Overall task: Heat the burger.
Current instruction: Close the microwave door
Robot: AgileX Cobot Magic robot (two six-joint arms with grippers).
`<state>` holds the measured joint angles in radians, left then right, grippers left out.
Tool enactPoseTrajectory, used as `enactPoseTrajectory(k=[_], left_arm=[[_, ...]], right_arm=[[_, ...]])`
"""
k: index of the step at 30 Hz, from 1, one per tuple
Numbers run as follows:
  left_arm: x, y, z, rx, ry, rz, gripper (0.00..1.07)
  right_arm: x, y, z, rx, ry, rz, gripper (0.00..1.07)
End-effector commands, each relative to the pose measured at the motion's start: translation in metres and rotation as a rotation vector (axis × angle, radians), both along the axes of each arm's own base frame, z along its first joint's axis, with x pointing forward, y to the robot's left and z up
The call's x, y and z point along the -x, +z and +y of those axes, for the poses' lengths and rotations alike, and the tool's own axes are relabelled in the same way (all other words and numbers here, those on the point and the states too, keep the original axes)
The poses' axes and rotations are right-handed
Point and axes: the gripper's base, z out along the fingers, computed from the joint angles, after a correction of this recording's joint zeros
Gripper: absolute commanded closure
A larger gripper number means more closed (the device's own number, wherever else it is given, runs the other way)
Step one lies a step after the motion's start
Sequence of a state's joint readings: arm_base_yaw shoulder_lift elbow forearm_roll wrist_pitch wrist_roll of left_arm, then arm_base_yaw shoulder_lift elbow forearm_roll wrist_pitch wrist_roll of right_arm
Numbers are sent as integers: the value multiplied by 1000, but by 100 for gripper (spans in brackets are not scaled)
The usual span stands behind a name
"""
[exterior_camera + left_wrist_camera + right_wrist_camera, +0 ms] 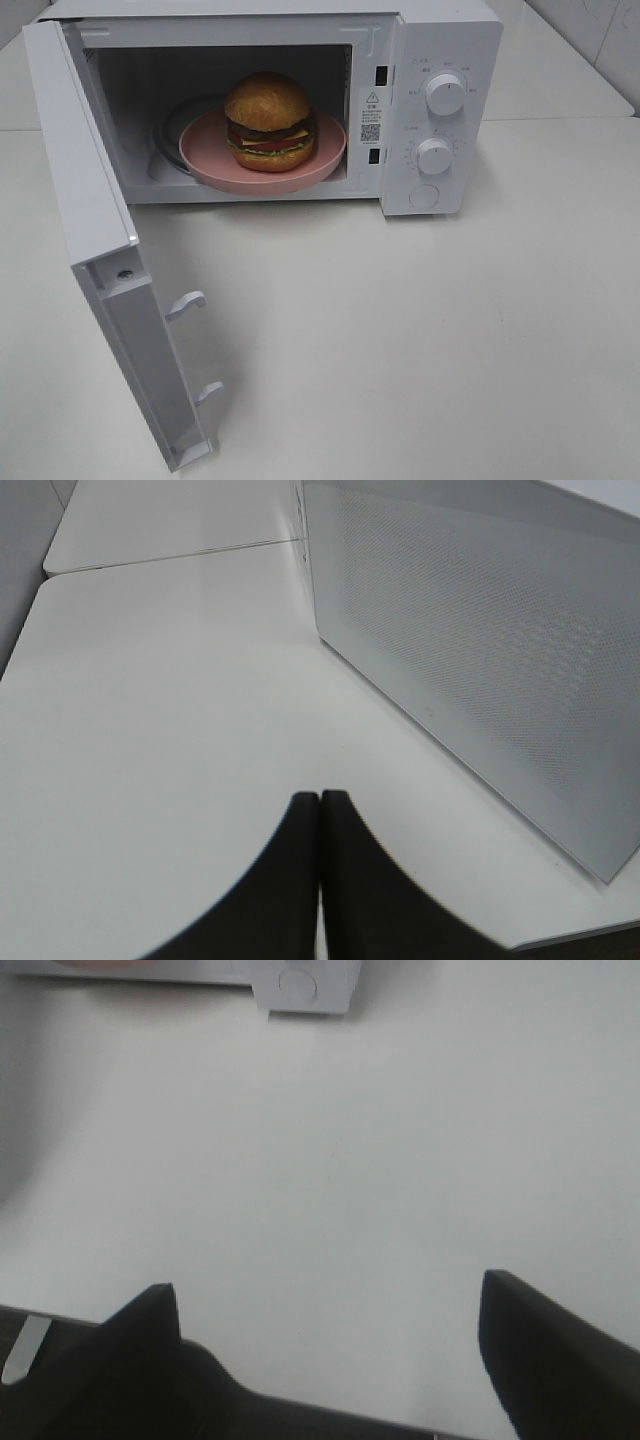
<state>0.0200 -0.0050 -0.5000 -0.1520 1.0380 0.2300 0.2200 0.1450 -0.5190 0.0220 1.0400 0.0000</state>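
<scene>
One risk: round pink plate (pixel 205 160) under golden-bun burger (pixel 267 120) sits far fwd — white microwave door (pixel 78 160) may clip it; left gripper (pixel 319 810) together, right gripper (pixel 330 1300) apart.

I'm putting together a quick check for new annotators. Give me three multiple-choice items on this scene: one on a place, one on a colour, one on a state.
1. Where is the burger?
A. on the table in front of the microwave
B. on the plate inside the microwave
C. on top of the microwave

2. What colour is the plate?
A. blue
B. white
C. pink

3. How is the door?
A. swung open
B. shut
C. taken off

Answers:
1 B: the burger sits on the plate within the cavity.
2 C: the plate's rim shows pink all around the bun.
3 A: the door stands wide on its hinges, so the cavity is in plain view.
</scene>
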Motion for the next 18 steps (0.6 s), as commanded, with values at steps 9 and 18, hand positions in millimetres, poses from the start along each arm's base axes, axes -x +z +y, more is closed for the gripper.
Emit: enactPoseTrajectory(k=[9,18], left_arm=[[3,-1,0,8,-8,-17,106],[3,-1,0,8,-8,-18,106]], right_arm=[[25,-2,-2,-20,64,-192,31],[24,-2,-1,3,85,-203,31]])
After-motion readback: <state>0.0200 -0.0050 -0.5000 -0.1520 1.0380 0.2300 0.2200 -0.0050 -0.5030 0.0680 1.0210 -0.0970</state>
